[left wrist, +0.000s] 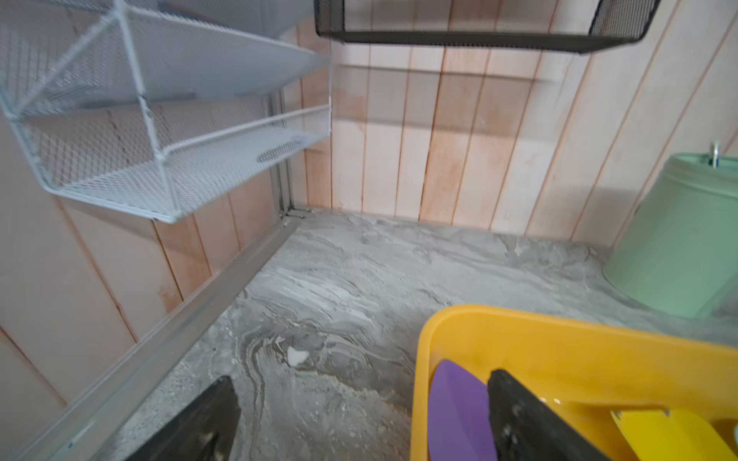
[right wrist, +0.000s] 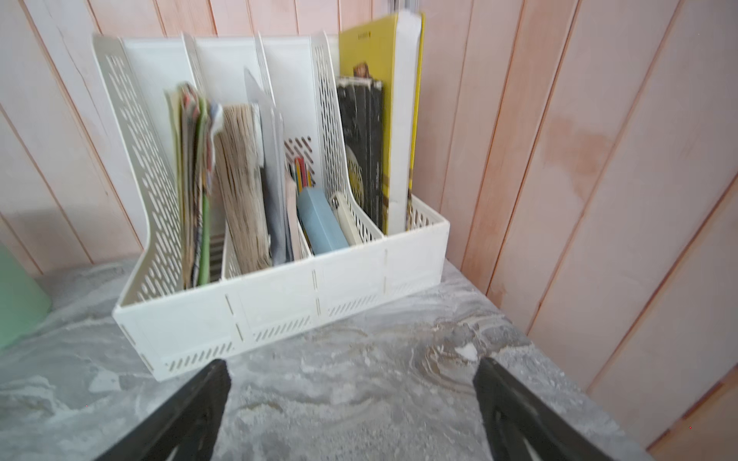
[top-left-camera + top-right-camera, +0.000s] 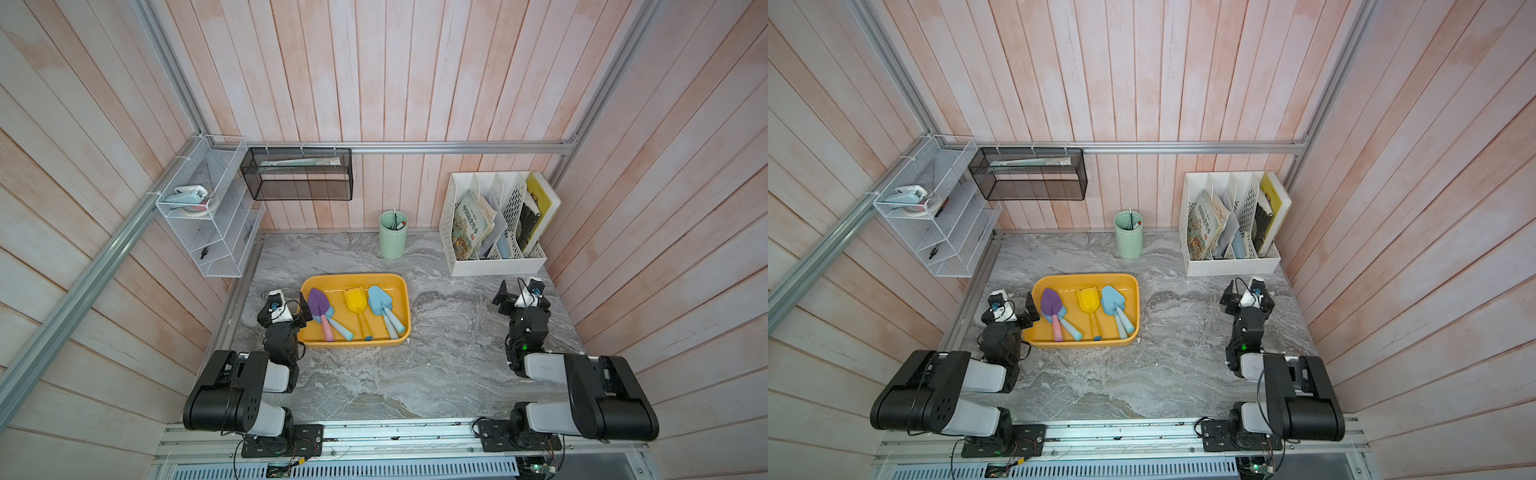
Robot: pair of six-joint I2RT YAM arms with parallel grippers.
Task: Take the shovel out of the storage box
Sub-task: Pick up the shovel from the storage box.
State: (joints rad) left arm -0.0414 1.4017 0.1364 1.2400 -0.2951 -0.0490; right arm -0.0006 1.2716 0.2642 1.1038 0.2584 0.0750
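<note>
The left arm (image 3: 237,395) lay folded behind the left end effector (image 1: 359,377), whose jaws were spread wide and empty. The right arm (image 3: 598,399) and right end effector (image 2: 351,362) mirrored that pose.

— At the back?
— I see a mint-green cup (image 3: 392,237) near a white file rack (image 3: 494,266) holding books (image 3: 473,226).
— On the walls?
— A black mesh basket (image 3: 299,187), a white wire shelf (image 3: 216,249).

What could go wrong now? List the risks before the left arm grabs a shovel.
The left end effector straddles the storage box wall, one finger over its inside: closing or sweeping might snag the rim and drag the box. The purple shovel overlaps a blue shovel; lifting one might pull the other along.
</note>
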